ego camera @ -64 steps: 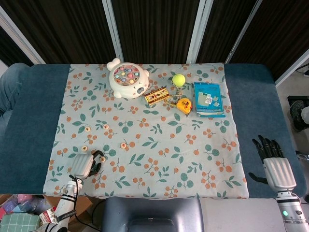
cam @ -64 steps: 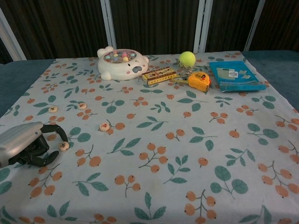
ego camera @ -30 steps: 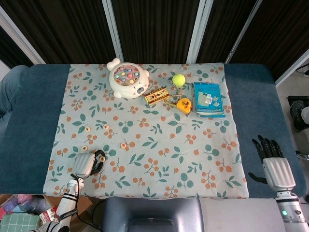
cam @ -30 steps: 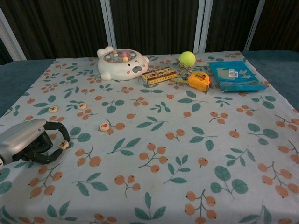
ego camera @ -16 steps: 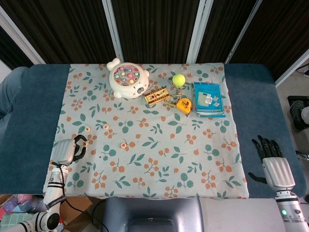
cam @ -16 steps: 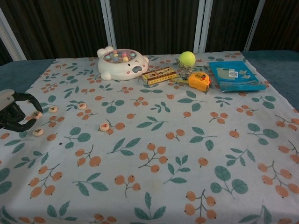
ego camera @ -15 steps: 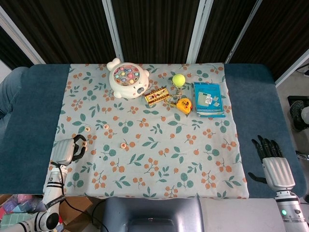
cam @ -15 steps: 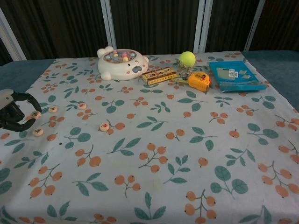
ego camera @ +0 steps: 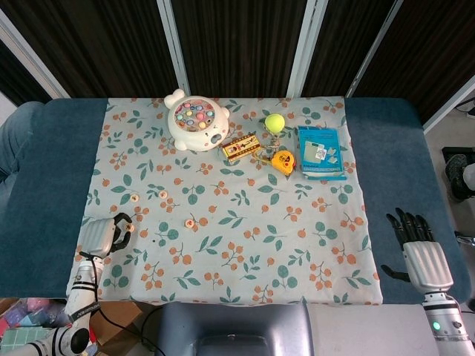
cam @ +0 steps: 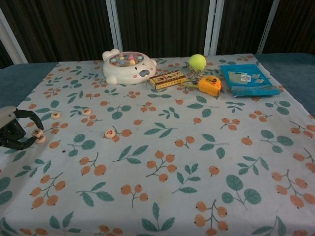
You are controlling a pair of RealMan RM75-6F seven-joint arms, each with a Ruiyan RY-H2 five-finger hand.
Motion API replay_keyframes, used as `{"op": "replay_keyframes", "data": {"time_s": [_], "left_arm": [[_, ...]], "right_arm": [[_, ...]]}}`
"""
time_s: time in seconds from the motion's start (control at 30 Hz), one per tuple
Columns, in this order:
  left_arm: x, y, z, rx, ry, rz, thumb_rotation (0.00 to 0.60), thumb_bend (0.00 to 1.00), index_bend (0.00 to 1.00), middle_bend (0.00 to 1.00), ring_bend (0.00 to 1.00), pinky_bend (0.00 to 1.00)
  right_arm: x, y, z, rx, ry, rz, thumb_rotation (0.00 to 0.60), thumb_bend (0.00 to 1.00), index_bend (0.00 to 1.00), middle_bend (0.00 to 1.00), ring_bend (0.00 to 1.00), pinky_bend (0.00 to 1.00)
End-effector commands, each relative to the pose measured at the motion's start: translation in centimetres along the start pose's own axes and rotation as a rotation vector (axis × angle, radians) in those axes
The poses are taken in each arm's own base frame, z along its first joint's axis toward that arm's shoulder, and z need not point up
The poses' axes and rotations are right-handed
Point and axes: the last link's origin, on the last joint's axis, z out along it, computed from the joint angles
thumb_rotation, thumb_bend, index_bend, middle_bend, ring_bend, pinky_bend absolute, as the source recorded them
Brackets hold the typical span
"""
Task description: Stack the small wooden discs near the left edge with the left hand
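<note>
1. Dark vertical panels stand behind a blue table point(ego camera: 44, 170), and a floral cloth point(ego camera: 245, 230) with leaves and orange berries covers its middle.
2. At the left edge of the cloth is the left hand point(cam: 12, 132). Its dark fingers point(cam: 30, 117) curl around a small wooden disc point(cam: 36, 132), which they pinch just above another disc point(cam: 41, 139) lying on the cloth; I cannot tell if the two discs touch.
3. Three more wooden discs lie free on the cloth: one point(cam: 55, 115) near the hand, one point(cam: 87, 111) a little further right, and one point(cam: 109, 133) toward the middle.
4. The right hand point(ego camera: 415, 248) hangs above the blue surface at the right, well apart from the cloth, with straight, spread fingers and nothing in it.
5. Along the far side stand a white fishing toy point(ego camera: 194, 120), a yellow patterned box point(ego camera: 241, 147), a tennis ball point(ego camera: 274, 122), an orange tape measure point(ego camera: 282, 161) and a blue booklet point(ego camera: 320, 151).
</note>
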Motion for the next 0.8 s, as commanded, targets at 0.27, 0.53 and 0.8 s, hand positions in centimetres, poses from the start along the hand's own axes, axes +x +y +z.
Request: {"op": "replay_keyframes", "data": {"time_s": [0.27,0.53,0.8], "left_arm": [[-0.15,-0.24,0.28,0.005,0.001,0.011,0.600,0.45,0.49,1.00,1.00,1.00],[-0.21,-0.50,0.39,0.008,-0.003,0.015,0.600,0.45,0.49,1.00,1.00,1.00],[-0.36,-0.50,0.41,0.007,-0.010,0.016,0.600,0.45,0.45,1.00,1.00,1.00]], "right_arm": [[-0.01,-0.04,-0.06,0.004,-0.003,0.002,0.600,0.15,0.00,0.00,0.00,0.00],[-0.07,-0.06,-0.04,0.006,-0.009,0.003,0.600,0.15,0.00,0.00,0.00,0.00],[-0.10,-0.08,-0.05,0.004,-0.010,0.002,0.600,0.15,0.00,0.00,0.00,0.00]]}}
